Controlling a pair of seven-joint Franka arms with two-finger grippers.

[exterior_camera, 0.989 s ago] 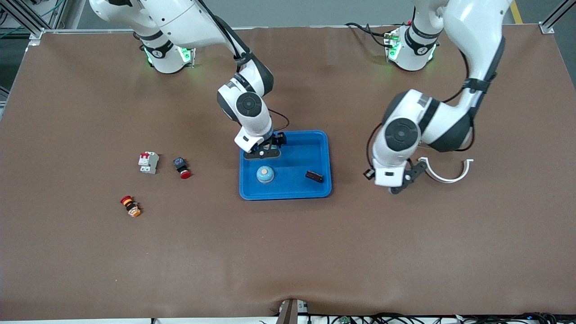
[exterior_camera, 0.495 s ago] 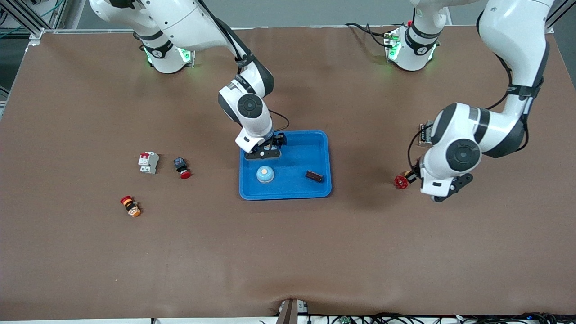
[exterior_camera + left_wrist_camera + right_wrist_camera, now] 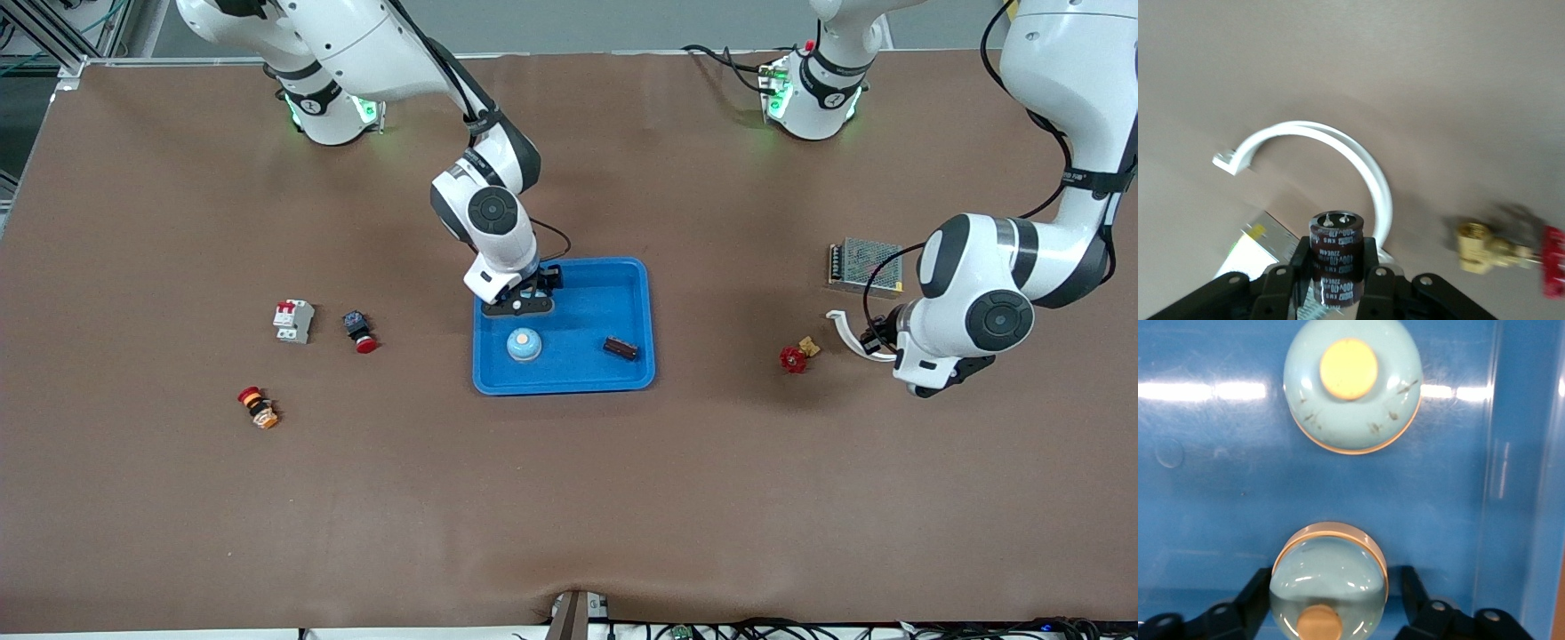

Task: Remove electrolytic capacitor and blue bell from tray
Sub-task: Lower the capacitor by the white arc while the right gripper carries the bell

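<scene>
While the left gripper [image 3: 1336, 280] pinches the capacitor [image 3: 1337, 257] near the table's left-arm end, the right gripper [image 3: 1331, 603], fingers flanking a bell [image 3: 1329, 581] in the tray [image 3: 622, 298], must clamp and lift.

"400V" printed on the dark capacitor's sleeve [image 3: 1337, 265]

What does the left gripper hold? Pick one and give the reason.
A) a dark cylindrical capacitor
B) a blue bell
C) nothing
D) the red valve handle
A: in the left wrist view the left gripper is shut on the electrolytic capacitor, its fingers pressed against both sides, above the table by the white curved clamp.
</scene>
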